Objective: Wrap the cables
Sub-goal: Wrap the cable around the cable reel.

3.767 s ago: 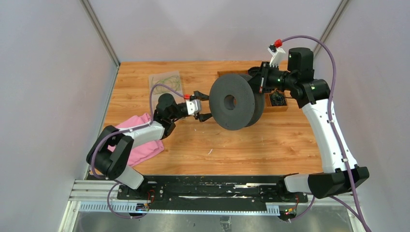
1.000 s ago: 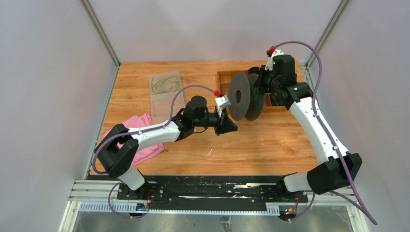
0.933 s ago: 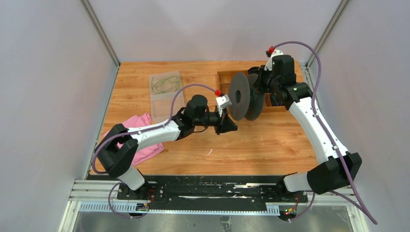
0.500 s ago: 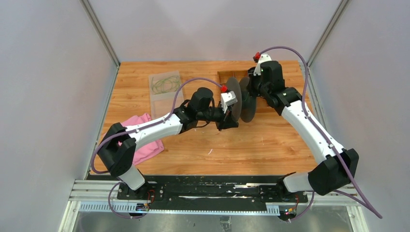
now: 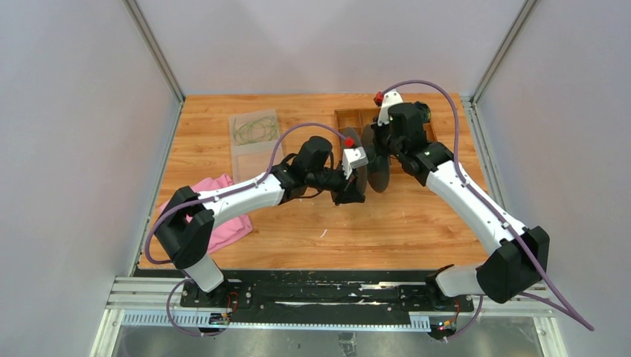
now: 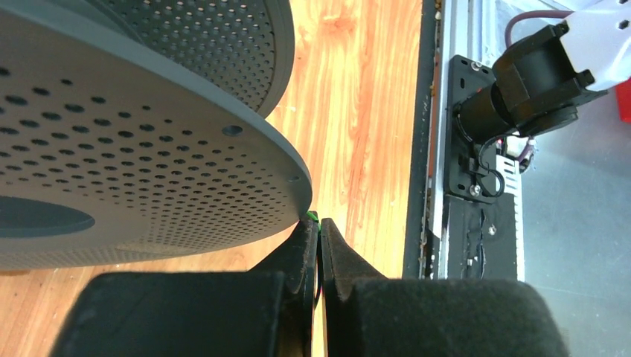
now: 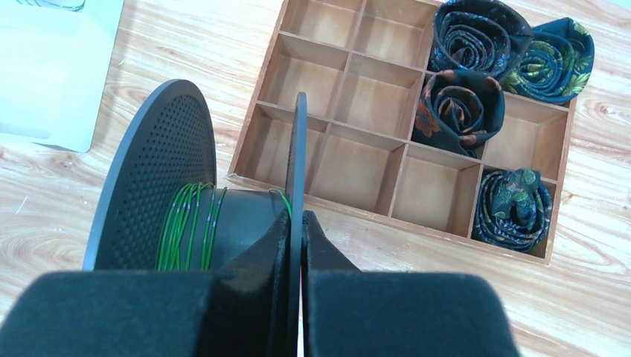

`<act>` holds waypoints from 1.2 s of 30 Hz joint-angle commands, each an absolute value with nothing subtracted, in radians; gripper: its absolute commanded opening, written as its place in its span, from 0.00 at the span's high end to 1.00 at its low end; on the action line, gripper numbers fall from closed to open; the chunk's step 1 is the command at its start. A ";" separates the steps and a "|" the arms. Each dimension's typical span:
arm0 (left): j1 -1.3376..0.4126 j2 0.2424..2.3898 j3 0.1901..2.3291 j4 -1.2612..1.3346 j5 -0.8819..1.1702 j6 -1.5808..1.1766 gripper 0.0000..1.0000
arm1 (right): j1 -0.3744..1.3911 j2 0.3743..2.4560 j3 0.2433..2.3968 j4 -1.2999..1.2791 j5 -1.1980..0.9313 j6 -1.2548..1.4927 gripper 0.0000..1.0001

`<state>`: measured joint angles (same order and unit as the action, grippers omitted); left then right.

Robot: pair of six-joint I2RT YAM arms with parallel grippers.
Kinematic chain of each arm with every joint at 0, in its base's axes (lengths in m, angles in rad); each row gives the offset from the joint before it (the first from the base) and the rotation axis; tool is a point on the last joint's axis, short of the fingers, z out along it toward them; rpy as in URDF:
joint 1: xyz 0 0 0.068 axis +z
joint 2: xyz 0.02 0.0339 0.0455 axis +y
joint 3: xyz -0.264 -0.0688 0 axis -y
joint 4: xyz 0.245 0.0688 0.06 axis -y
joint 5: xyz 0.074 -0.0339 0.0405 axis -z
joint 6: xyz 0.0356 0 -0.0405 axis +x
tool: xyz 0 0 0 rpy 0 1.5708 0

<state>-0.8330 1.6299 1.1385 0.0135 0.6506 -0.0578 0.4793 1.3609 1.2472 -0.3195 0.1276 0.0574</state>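
**Left wrist view:** big black perforated plastic spool [image 6: 149, 149] cut off by top and left edges; hub mostly out of frame. Thin yellowish-green cable [image 6: 313, 216] vis. only as a speck at the tips of the left gripper [image 6: 318, 227]; its run btwn the closed pads cannot be followed. Gripper body cropped by bottom edge.

**Right wrist view:** lower pt. of spool hidden behind right gripper [image 7: 298, 217]. Wooden compartment tray [image 7: 357, 167] partly behind spool flange; top edge cropped. Clear plastic bag [image 7: 45, 67] cropped at top/left.

**Top view:** spool mostly masked by both grippers; windings too fine to tell. Pink cloth [image 5: 227, 232] partly under left arm.
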 commanded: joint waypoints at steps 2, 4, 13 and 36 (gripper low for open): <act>-0.831 1.571 1.144 0.110 0.835 -0.028 0.93 | 0.482 1.324 1.209 -0.271 0.172 -0.086 0.99; -0.825 1.574 1.145 0.121 0.867 -0.052 0.92 | 0.482 1.310 1.184 -0.254 0.150 -0.105 0.99; -0.810 1.587 1.157 0.152 0.868 -0.231 1.00 | 0.511 1.278 1.117 -0.211 0.149 -0.165 0.99; -0.786 1.608 1.228 0.010 0.835 -0.171 1.00 | 0.524 1.241 1.044 -0.199 0.079 -0.267 0.99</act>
<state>-0.8017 1.6287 1.1824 0.0170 0.7811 -0.1867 0.5285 1.2694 1.0634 -0.2127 0.0513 -0.1593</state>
